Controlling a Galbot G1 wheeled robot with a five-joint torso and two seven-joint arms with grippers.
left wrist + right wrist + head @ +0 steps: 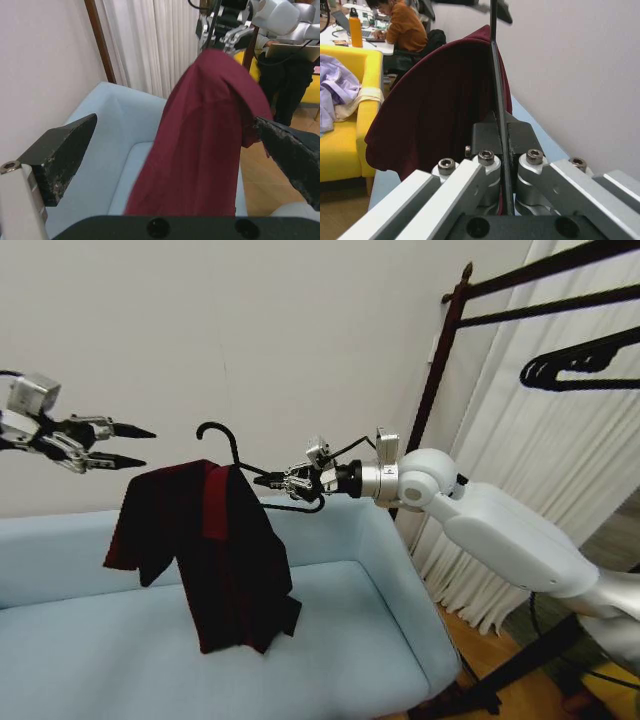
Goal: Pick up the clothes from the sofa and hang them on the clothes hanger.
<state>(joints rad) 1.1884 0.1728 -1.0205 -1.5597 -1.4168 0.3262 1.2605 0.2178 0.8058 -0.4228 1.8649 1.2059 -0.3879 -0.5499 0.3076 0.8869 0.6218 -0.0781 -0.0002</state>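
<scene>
Fingers (120,427) of the left gripper (143,447), slim, dark and pointed on a bare-metal linkage, stand spread apart with nothing between them. The gripper hovers above the sofa's (340,640) left half, higher than the top of the backrest and just clear of the garment.

Next to it, over the middle of the sofa, hangs the shirt (215,560). It is dark maroon, matte, soft cloth with a brighter red strip running down from the collar. One short sleeve juts out toward the left gripper and the body falls in loose folds to an uneven hem. Whether that hem touches the seat cushion cannot be told.

The shirt is draped over a thin black hanger (222,435), whose round hook curls up free above the collar, hooked on nothing. The right gripper (275,482), of silver links with dark pads, is pinched tight on the hanger's slender arm where it leaves the cloth. It holds shirt and hanger aloft above the sofa's right half.

The sofa itself is pale blue, smooth and softly rounded. Past its right armrest stands the rack (440,360), made of dark brown posts and rails. A second hanger (575,368), broad and black, shows below the rails. A white pleated curtain (500,440) hangs behind.
</scene>
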